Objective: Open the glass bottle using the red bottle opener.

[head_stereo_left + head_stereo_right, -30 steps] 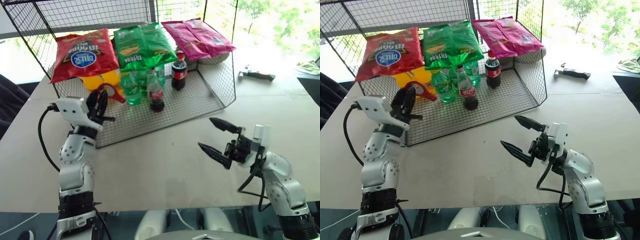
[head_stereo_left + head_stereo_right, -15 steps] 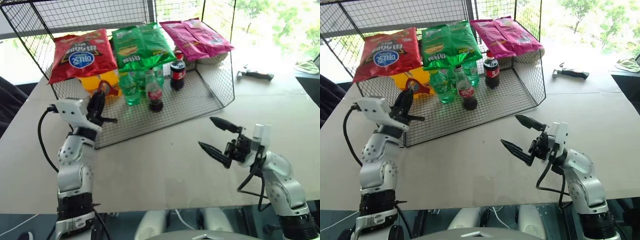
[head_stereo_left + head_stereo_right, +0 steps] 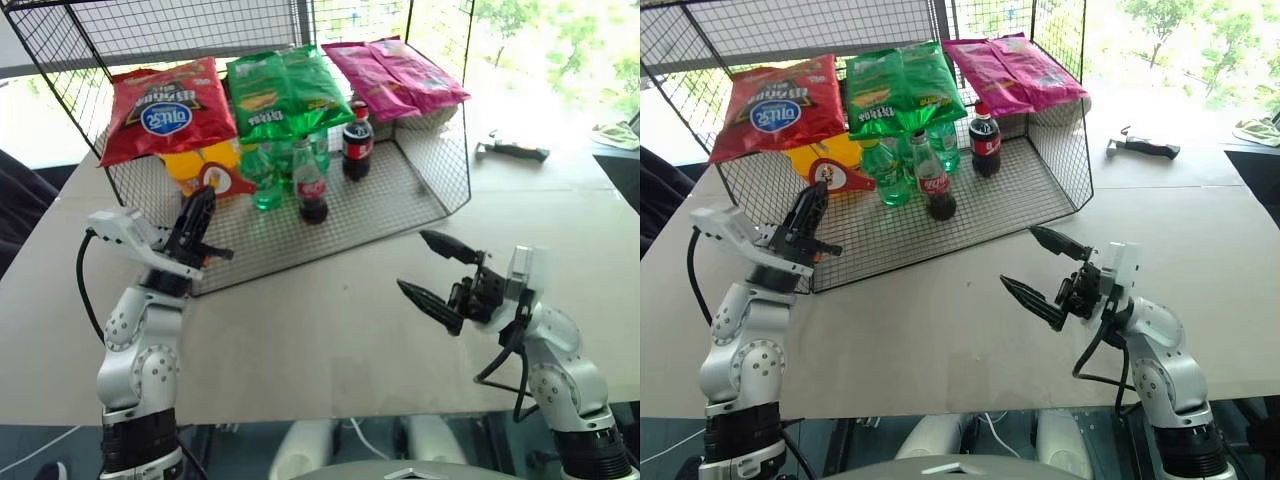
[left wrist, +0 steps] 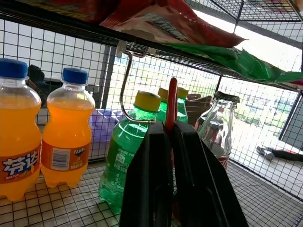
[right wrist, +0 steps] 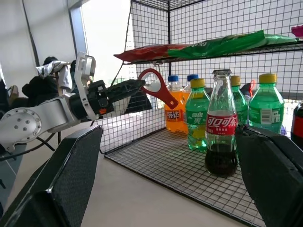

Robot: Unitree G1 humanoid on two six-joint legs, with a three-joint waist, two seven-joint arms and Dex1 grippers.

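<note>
My left gripper point(image 3: 200, 215) has its jaws clamped on the red bottle opener point(image 5: 158, 88), ring head up, ready to hook a cap. The glass bottle point(image 3: 310, 187) stands capped on the wire rack point(image 3: 400, 190) floor (among green bottles). My right gripper point(image 3: 437, 274) hangs over the worktop point(image 3: 330, 320), jaws wide, probably to steady the bottle.

The left gripper point(image 4: 171, 142) pinches the red bottle opener point(image 4: 171, 105) edge-on before green plastic bottles point(image 4: 125, 151), with two orange soda bottles point(image 4: 66, 135) beside them and the glass bottle point(image 4: 218, 130) opposite.
</note>
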